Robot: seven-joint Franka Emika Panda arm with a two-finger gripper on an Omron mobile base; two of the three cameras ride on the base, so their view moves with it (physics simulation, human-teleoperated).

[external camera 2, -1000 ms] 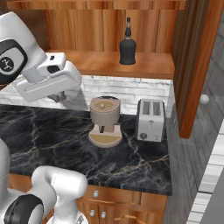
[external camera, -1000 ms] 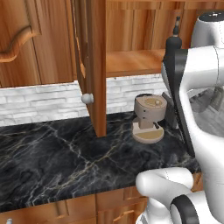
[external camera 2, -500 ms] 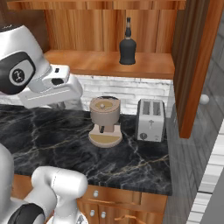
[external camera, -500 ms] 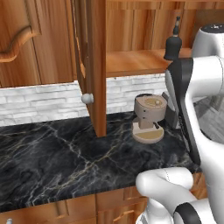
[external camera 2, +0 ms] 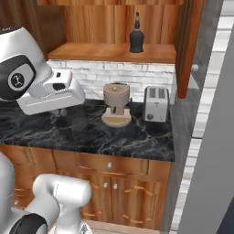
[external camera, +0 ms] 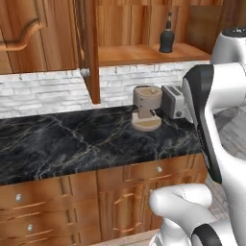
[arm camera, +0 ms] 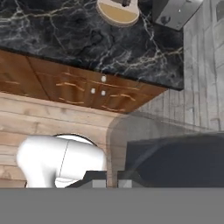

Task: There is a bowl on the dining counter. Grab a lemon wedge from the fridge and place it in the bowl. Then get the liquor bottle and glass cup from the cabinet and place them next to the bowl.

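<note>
A dark liquor bottle (external camera: 166, 34) stands upright on the wooden shelf (external camera 2: 114, 52) of the open cabinet, above the white brick backsplash (external camera: 43, 93). Below it, on the black marble worktop (external camera: 72, 139), a tan coffee machine (external camera 2: 115, 104) sits just beside a silver toaster (external camera 2: 156, 104), the two close but apart. The cabinet door (external camera: 89, 48) hangs open at the left of the shelf. The robot's white arm is raised in front of the worktop, and its hand looks down at the wooden drawers (arm camera: 83, 89) and the floor. The gripper (arm camera: 111, 183) shows at the bottom edge of the hand view, its fingers a little apart and holding nothing.
</note>
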